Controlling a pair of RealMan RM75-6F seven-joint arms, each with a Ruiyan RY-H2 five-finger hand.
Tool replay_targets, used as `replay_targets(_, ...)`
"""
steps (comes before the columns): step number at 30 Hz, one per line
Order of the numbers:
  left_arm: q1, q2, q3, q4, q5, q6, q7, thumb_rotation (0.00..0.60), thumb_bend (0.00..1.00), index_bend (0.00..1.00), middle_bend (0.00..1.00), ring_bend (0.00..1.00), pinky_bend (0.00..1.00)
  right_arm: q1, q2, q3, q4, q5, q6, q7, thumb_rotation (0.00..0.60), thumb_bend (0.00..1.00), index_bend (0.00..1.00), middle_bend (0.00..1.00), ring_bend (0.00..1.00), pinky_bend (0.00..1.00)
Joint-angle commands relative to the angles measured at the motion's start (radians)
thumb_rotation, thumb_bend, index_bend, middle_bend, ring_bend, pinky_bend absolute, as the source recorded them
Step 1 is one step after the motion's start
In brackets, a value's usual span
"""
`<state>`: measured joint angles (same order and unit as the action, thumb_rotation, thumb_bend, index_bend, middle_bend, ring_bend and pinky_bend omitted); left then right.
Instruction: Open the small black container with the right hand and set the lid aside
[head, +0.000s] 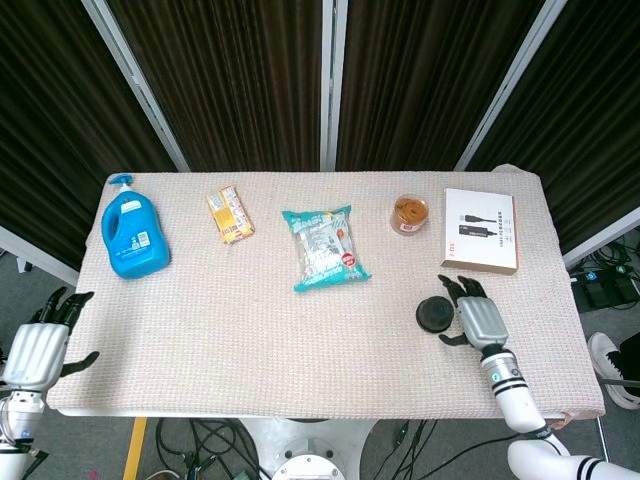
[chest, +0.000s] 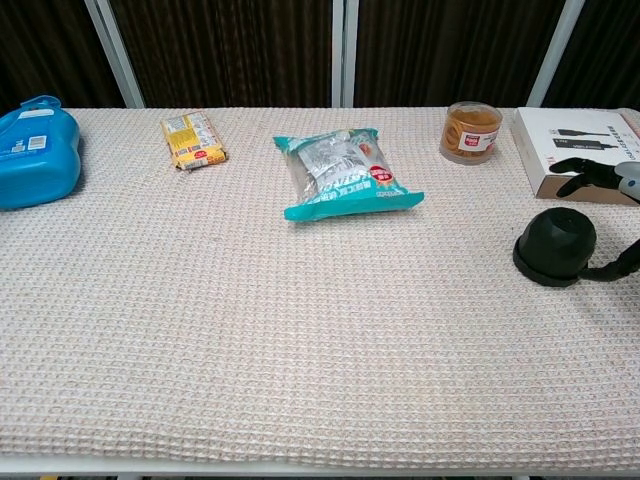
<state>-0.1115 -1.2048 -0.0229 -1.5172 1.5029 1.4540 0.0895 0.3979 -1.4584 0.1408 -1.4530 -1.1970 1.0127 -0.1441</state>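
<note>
The small black container (head: 433, 314) (chest: 555, 246), round with a domed lid, stands on the right side of the table. My right hand (head: 475, 320) (chest: 611, 215) hovers just to its right, fingers spread toward it and thumb reaching beside its near edge; nothing is gripped. In the chest view only the fingertips and thumb show at the right edge. My left hand (head: 38, 347) hangs off the table's near left corner, fingers apart, holding nothing.
A white flat box (head: 480, 230) lies behind the right hand, a clear tub of brown snacks (head: 409, 214) behind the container. A teal snack bag (head: 325, 247) lies mid-table, a yellow packet (head: 230, 216) and a blue detergent bottle (head: 133, 231) at the left.
</note>
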Motion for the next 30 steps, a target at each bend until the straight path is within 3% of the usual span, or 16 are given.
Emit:
replay_targets(1, 0.000, -0.001, 0.001, 0.003, -0.001, -0.003, -0.002, 0.600, 0.13, 0.14, 0.18, 0.08, 0.32, 0.009, -0.005, -0.001, 0.007, 0.017, -0.015, -0.009, 0.600, 0.02, 0.00, 0.15, 0.00, 0.00)
replay_targets(30, 0.011, 0.012, -0.010, 0.018, -0.025, 0.007, -0.031, 0.600, 0.13, 0.14, 0.18, 0.08, 0.32, 0.050, -0.063, 0.005, 0.057, 0.107, -0.054, -0.022, 0.600, 0.04, 0.00, 0.21, 0.00, 0.00)
